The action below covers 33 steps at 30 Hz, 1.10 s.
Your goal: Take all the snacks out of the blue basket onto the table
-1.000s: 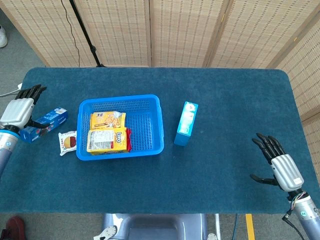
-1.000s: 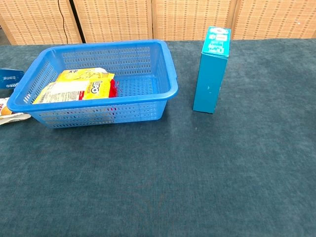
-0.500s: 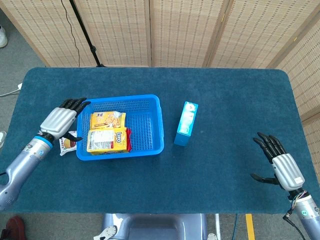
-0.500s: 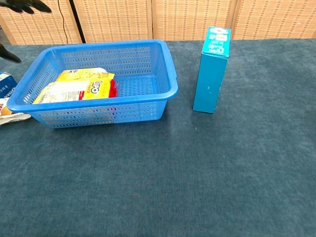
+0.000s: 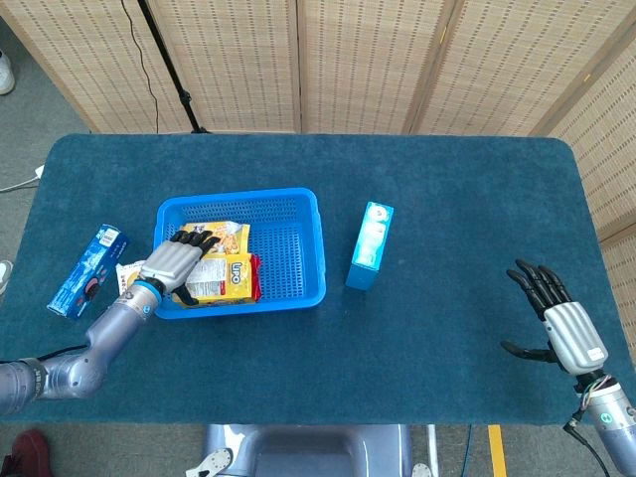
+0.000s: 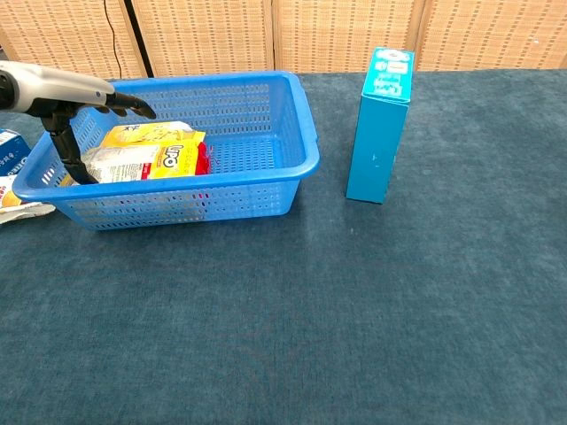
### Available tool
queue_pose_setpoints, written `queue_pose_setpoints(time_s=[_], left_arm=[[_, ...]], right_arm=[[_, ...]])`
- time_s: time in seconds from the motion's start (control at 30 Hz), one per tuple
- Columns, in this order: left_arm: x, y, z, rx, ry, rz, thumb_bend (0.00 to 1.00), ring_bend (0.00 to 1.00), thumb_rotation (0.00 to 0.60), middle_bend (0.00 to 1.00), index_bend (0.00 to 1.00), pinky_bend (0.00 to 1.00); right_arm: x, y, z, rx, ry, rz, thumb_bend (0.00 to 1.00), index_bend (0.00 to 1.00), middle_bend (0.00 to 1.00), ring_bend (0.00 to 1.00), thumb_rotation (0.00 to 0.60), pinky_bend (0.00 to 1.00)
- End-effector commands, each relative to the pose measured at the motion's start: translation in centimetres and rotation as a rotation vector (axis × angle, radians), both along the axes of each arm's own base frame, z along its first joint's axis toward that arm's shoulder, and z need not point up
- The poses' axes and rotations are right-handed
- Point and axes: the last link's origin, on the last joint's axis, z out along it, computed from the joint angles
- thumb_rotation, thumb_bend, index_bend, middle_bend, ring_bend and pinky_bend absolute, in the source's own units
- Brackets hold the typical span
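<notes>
Two yellow snack packets [image 5: 217, 266] lie in the left half of the blue basket [image 5: 288, 260], a red packet edge [image 5: 255, 277] showing at their right side. Over the basket's left rim, the left hand [image 5: 177, 260] reaches in with its fingers [image 6: 133, 104] spread above the packets and a thumb dropping toward the near one; whether it touches is unclear, and nothing is gripped. At nine o'clock from the basket a white wrapped snack [image 5: 127, 278] lies just beside its wall, with a blue Oreo pack [image 5: 88, 270] farther out on the teal surface [image 5: 437, 229]. At three o'clock a light-blue box [image 5: 370, 244] stands upright. At the surface's four o'clock corner, the right hand [image 5: 558, 323] hovers empty, fingers apart.
</notes>
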Motion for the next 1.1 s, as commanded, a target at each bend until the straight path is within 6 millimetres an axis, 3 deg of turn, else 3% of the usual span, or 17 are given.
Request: queue_pose_setpoints(time_s=[0.03, 0.33, 0.4, 0.43, 0.47, 0.53, 0.63, 0.7, 0.83, 1.1], left_arm=[[-0.2, 0.2, -0.6, -0.010, 0.015, 0.004, 0.00, 0.00, 0.600, 0.00, 0.00, 0.00], [0.1, 0.6, -2.1, -0.013, 0.038, -0.003, 0.00, 0.00, 0.600, 0.00, 0.00, 0.01], [0.4, 0.9, -2.4, 0.004, 0.038, -0.013, 0.00, 0.03, 0.600, 0.00, 0.00, 0.12], [0.6, 1.0, -2.5, 0.022, 0.029, -0.022, 0.03, 0.11, 0.600, 0.05, 0.02, 0.24], [0.7, 1.0, -2.6, 0.028, 0.020, -0.025, 0.06, 0.17, 0.600, 0.09, 0.05, 0.32], [0.8, 1.1, -2.7, 0.043, 0.011, -0.037, 0.23, 0.34, 0.600, 0.25, 0.25, 0.47], [0.8, 1.3, -2.5, 0.073, 0.010, -0.061, 0.36, 0.43, 0.600, 0.38, 0.46, 0.55], [0.8, 1.3, -2.4, 0.079, 0.012, -0.065, 0.40, 0.47, 0.600, 0.43, 0.52, 0.58], [0.8, 1.4, -1.7, 0.111, -0.008, -0.073, 0.41, 0.48, 0.600, 0.44, 0.53, 0.58], [1.9, 1.1, 2.5, 0.222, -0.162, -0.145, 0.41, 0.48, 0.600, 0.44, 0.53, 0.58]], right_arm=[[0.0, 0.0, -0.1, 0.001, 0.001, -0.001, 0.00, 0.00, 0.00, 0.00, 0.600, 0.00], [0.0, -0.1, -0.2, 0.008, 0.003, -0.003, 0.00, 0.00, 0.00, 0.00, 0.600, 0.00], [-0.1, -0.2, -0.2, 0.009, 0.002, -0.004, 0.00, 0.00, 0.00, 0.00, 0.600, 0.00], [-0.1, -0.2, -0.2, 0.009, 0.001, -0.005, 0.00, 0.00, 0.00, 0.00, 0.600, 0.00], [-0.1, -0.2, -0.2, 0.010, 0.000, -0.006, 0.00, 0.00, 0.00, 0.00, 0.600, 0.00], [-0.1, -0.2, -0.2, 0.010, -0.001, -0.005, 0.00, 0.00, 0.00, 0.00, 0.600, 0.00], [-0.1, -0.2, -0.1, 0.015, -0.007, -0.005, 0.00, 0.00, 0.00, 0.00, 0.600, 0.00], [-0.1, -0.2, -0.2, 0.017, -0.007, -0.004, 0.00, 0.00, 0.00, 0.00, 0.600, 0.00], [0.0, -0.1, -0.2, 0.017, -0.007, 0.000, 0.00, 0.00, 0.00, 0.00, 0.600, 0.00], [0.2, 0.1, -0.2, 0.019, -0.011, 0.008, 0.00, 0.00, 0.00, 0.00, 0.600, 0.00]])
